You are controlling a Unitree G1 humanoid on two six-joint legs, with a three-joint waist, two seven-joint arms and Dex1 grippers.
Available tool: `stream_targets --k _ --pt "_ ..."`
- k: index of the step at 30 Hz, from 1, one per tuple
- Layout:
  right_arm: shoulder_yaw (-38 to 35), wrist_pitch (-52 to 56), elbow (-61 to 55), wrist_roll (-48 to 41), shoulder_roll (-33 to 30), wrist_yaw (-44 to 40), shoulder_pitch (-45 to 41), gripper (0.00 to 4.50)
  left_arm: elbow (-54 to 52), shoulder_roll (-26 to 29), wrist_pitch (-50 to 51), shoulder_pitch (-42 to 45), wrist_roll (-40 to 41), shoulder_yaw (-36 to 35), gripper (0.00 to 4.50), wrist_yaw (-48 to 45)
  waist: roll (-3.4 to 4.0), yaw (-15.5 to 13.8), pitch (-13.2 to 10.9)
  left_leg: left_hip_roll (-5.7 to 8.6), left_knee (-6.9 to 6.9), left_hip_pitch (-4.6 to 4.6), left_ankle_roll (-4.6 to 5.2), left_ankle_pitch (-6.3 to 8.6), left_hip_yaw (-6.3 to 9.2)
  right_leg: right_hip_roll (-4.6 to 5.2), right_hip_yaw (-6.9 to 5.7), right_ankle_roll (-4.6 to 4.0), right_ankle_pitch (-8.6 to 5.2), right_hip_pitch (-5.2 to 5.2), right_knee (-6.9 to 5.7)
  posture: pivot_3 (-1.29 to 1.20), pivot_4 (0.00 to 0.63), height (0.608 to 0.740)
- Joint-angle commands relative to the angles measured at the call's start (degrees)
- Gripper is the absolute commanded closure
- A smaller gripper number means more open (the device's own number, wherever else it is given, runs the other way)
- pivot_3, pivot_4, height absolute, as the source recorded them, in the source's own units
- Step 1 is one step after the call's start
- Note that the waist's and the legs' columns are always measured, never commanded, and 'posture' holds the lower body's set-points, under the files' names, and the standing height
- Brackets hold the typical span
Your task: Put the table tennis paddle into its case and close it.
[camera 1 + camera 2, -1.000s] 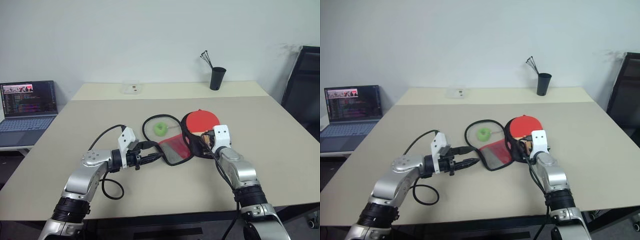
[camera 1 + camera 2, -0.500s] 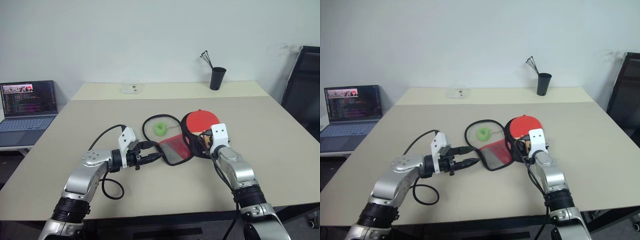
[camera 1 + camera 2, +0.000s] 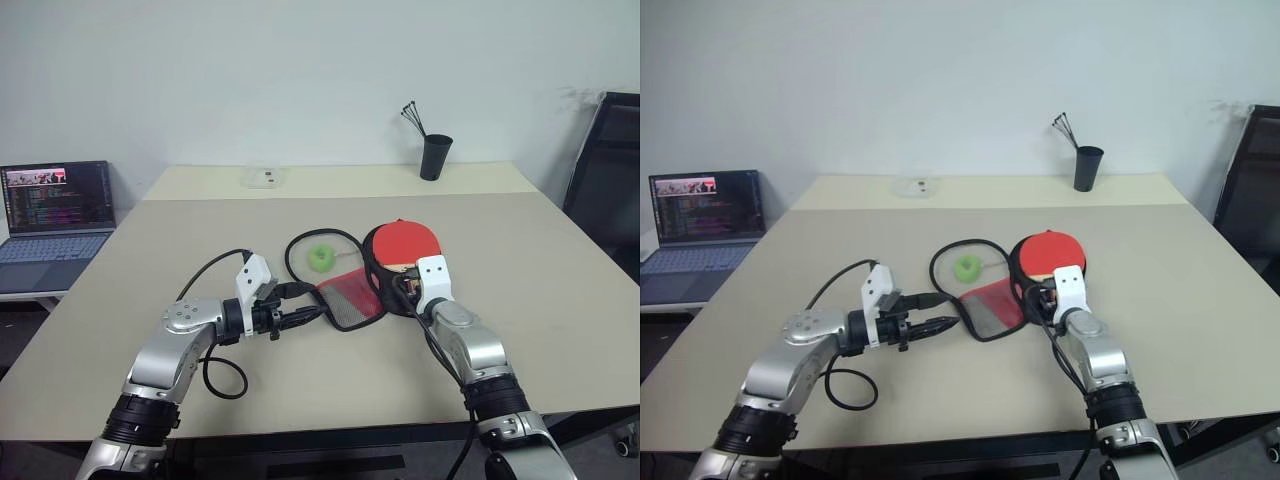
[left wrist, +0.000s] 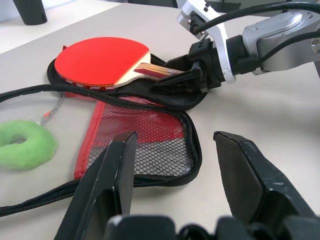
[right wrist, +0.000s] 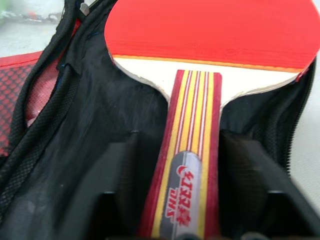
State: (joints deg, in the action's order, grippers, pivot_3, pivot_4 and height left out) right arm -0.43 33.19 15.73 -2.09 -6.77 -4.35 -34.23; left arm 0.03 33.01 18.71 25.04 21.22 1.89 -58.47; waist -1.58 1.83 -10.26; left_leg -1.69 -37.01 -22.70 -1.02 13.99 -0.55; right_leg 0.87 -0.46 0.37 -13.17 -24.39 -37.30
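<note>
The paddle (image 4: 102, 61) lies red face up on the black half of the open case (image 4: 145, 135), near the middle of the counter (image 3: 540, 280), its handle pointing toward the robot. The case's red mesh flap is folded out flat to the left of the paddle, its zip edge trailing in a loop around a green ring (image 3: 320, 258). The right end effector (image 5: 187, 165) sits low over the case's near rim with a finger on each side of the handle, close beside it; whether the fingers actually clamp it cannot be told. The left end effector (image 4: 175, 165) hovers just off the flap's near corner, fingers partly spread and holding nothing. Bare counter lies open on all sides of the case; a black cup (image 3: 434, 156) stands well apart at the far edge, and a laptop (image 3: 55, 215) sits off the left edge.
</note>
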Motion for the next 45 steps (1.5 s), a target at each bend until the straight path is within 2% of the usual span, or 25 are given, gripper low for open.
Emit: stream_targets --k 1,13,20,29,30,34,38,42,45 --pt "-0.39 0.84 -3.09 0.05 -0.21 0.23 0.26 3.16 -0.42 0.44 -1.57 0.00 0.05 -0.79 1.83 -0.56 0.00 0.01 0.00 0.00 0.00 0.01 0.00 0.00 -0.01 0.00 0.01 0.00 0.00 0.00 0.00 0.00 0.150 0.740" --pt "-1.94 10.61 -14.77 -1.90 1.56 2.35 3.09 3.15 -0.93 0.39 -1.59 -0.54 -0.02 -0.79 1.83 -0.55 0.00 -0.05 0.00 -0.01 0.01 -0.05 0.00 0.00 0.07 0.01 -0.06 -0.01 0.00 -0.01 0.05 0.00 0.150 0.740" --pt "-2.19 9.98 -13.27 -1.94 2.46 3.09 2.66 3.15 -1.50 0.07 -0.87 -0.11 -0.04 -0.35 1.83 -0.09 0.00 -0.05 0.00 0.00 0.01 -0.05 0.00 0.00 0.07 0.01 -0.08 0.03 -0.02 0.00 0.05 0.00 0.150 0.740" --pt "-1.67 10.10 -15.30 -3.56 2.82 0.40 2.25 0.19 -2.36 0.34 -0.11 -0.49 0.15 -0.57 1.83 0.75 0.00 -0.04 0.00 0.00 0.00 -0.05 0.00 0.00 0.07 0.01 -0.08 0.03 -0.01 0.00 0.05 0.00 0.150 0.740" --pt "-1.48 10.56 -16.41 -4.35 2.67 -0.85 2.43 0.03 -2.47 0.40 -0.03 -0.60 0.16 -0.65 1.83 0.85 0.00 -0.03 0.00 0.00 0.00 -0.05 0.00 0.00 0.07 0.01 -0.08 0.02 -0.01 0.00 0.05 0.00 0.150 0.740" --pt "-0.60 15.35 -26.15 -10.70 -0.73 -9.98 3.99 0.03 -1.79 1.33 0.21 -1.29 -0.16 -1.52 1.83 1.24 0.00 -0.05 0.00 -0.01 0.01 -0.06 0.00 0.00 0.10 0.00 -0.08 0.03 -0.01 0.00 0.05 0.00 0.150 0.740" --pt "-2.89 23.51 -37.72 -20.73 -10.83 -21.89 5.64 0.03 2.66 2.66 -1.28 -0.87 -2.53 -2.27 1.83 2.94 0.00 -0.20 0.00 -0.01 0.00 -0.07 0.00 0.00 0.28 0.04 -0.13 0.04 -0.02 0.02 0.09 0.00 0.150 0.740" --pt "-6.77 29.04 -42.23 -29.44 -19.03 -29.07 5.04 0.03 8.30 2.76 -4.00 0.77 -6.09 -1.76 1.83 5.18 -0.01 -0.32 0.00 0.02 -0.03 -0.03 0.01 0.00 0.29 0.09 -0.22 0.04 -0.02 0.10 0.12 0.00 0.150 0.740" --pt "-7.67 29.77 -43.17 -32.11 -23.50 -31.80 4.86 0.00 14.10 1.96 -4.83 3.37 -9.49 -1.32 2.43 8.92 -0.01 -0.36 0.00 0.05 -0.03 0.00 0.01 0.00 0.25 0.06 -0.25 0.04 -0.02 0.16 0.16 0.00 0.150 0.740"
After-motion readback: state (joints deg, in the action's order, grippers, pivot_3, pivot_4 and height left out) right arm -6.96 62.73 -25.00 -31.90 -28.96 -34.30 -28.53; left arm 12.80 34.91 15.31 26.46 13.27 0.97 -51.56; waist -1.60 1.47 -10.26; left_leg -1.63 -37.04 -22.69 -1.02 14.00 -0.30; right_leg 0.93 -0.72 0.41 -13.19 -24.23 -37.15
